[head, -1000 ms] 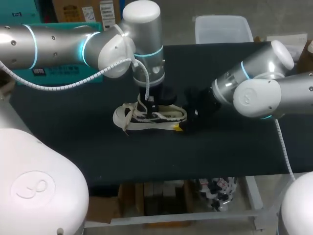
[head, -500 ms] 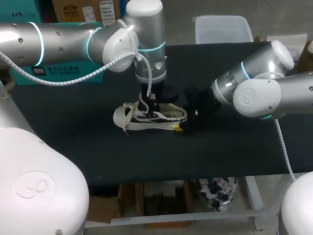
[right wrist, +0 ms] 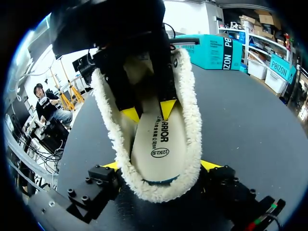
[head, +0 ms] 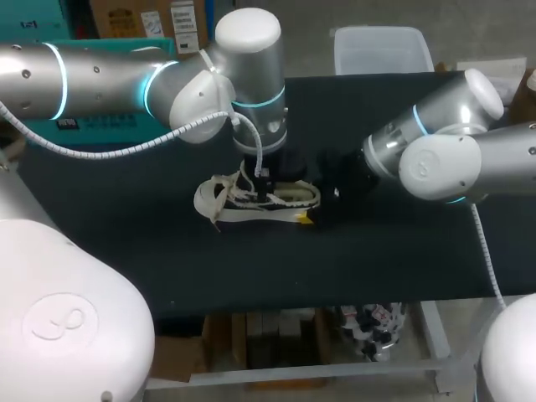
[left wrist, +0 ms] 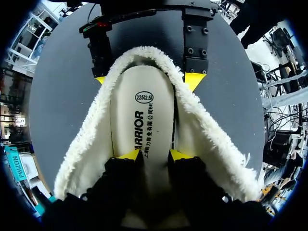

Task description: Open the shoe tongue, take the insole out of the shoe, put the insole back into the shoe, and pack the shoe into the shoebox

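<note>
Holding my left claw (left wrist: pixel 155 155) part open over insole, 2 tips down inside fleece-lined shoe (head: pixel 226 203). Shoe lies at middle of table (head: pixel 117 226), toe toward my left, laces (head: pixel 239 186) loose. My right claw (right wrist: pixel 160 166) clamps heel from both sides, fingers wide apart.

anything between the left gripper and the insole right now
Nothing visible. The left gripper sits down inside the shoe, right on the insole, with fleece lining only at its sides. The right gripper clamps the heel from outside, clear of the opening.
</note>
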